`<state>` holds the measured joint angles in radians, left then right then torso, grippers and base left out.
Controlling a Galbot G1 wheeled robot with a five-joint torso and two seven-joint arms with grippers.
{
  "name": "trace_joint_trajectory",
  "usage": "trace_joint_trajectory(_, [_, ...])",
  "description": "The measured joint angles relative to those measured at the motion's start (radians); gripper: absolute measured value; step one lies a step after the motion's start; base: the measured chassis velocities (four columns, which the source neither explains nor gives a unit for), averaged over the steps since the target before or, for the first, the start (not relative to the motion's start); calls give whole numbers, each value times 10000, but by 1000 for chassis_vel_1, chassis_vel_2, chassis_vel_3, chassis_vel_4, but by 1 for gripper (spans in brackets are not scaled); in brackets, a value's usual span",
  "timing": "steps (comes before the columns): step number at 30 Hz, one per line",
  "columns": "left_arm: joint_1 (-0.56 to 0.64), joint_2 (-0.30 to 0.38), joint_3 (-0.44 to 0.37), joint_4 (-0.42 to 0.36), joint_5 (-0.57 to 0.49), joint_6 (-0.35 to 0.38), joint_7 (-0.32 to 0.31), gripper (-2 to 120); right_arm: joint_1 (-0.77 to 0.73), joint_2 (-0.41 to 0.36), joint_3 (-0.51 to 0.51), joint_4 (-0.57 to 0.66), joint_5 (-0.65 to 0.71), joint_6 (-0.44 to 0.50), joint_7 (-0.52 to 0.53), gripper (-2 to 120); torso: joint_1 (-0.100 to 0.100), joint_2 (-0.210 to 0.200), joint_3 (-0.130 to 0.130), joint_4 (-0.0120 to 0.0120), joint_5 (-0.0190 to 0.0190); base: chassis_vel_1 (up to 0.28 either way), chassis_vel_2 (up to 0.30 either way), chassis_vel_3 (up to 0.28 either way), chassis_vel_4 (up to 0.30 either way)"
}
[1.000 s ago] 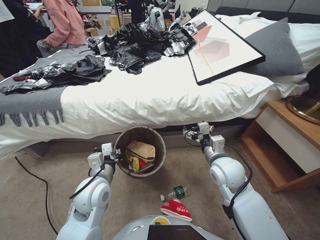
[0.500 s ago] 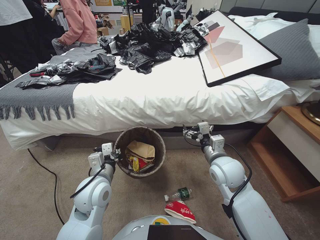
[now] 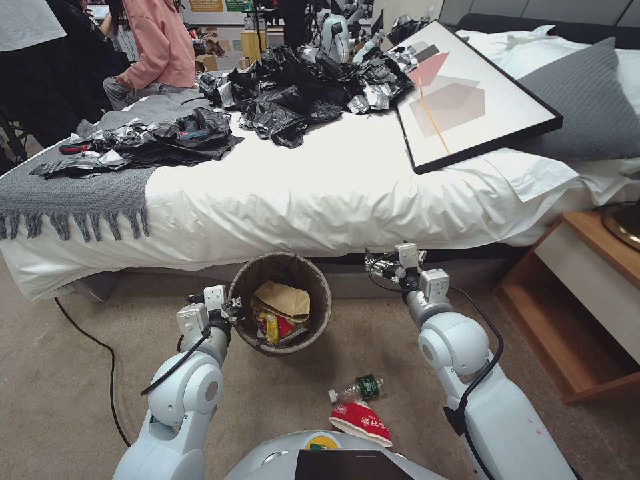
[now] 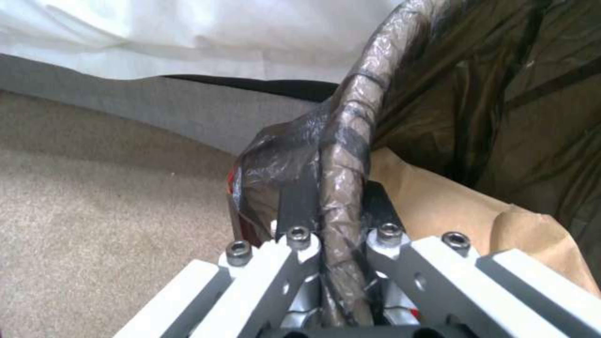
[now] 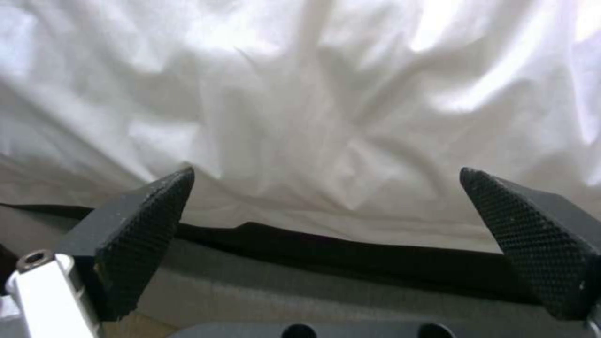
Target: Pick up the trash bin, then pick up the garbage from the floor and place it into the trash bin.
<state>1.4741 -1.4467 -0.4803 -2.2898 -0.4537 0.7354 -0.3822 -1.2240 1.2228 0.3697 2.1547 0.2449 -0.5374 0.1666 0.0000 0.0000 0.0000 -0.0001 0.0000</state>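
Trash bin (image 3: 280, 303) hung just in front of the bed's (image 3: 320, 193) near edge, lifted off the carpet (image 3: 60, 387) by the left pincer (image 3: 235, 311), whose fingers were clamped on the bag-wrapped rim (image 4: 343, 188) at the bin's left side, one pad inside and one outside. Brown paper (image 3: 285, 299) and yellow and red wrappers already lay in it. The right pincer (image 3: 379, 265) hovered to the bin's right, near the bed skirt, its black pads (image 5: 147, 220) spread wide with nothing between them.

Two pieces of garbage were left on the floor, near the robot's base and right of centre: a crushed red-and-white cup (image 3: 360, 423), and touching its far side a clear bottle (image 3: 355, 389) with a green label. The bottle's long axis ran left to right, white cap to the left. Both lay nearer than the bin and well behind the free right pincer, so that arm, being closer and empty, would likely have to draw back and down, closing across the bottle's narrow width.
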Motion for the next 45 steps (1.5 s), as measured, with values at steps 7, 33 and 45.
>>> trace_joint_trajectory(7, [-5, 1, 11, 0, 1, 0, -1, 2, 0, -5, 6, -8, 57, 29, 26, 100, 0, 0, 0, 0, 0, 0, 0, 0, 0])
trace_joint_trajectory(33, [52, 10, 22, -80, 1, 0, -8, 2, -76, -32, 84, 114, 34, -97, 27, 100, 0, 0, 0, 0, 0, 46, -48, -53, 54])
trace_joint_trajectory(45, [32, 17, 14, -82, 2, 0, -11, 2, -69, 3, 82, 99, -74, 12, -112, 100, 0, 0, 0, 1, 0, 248, -230, -244, 240])
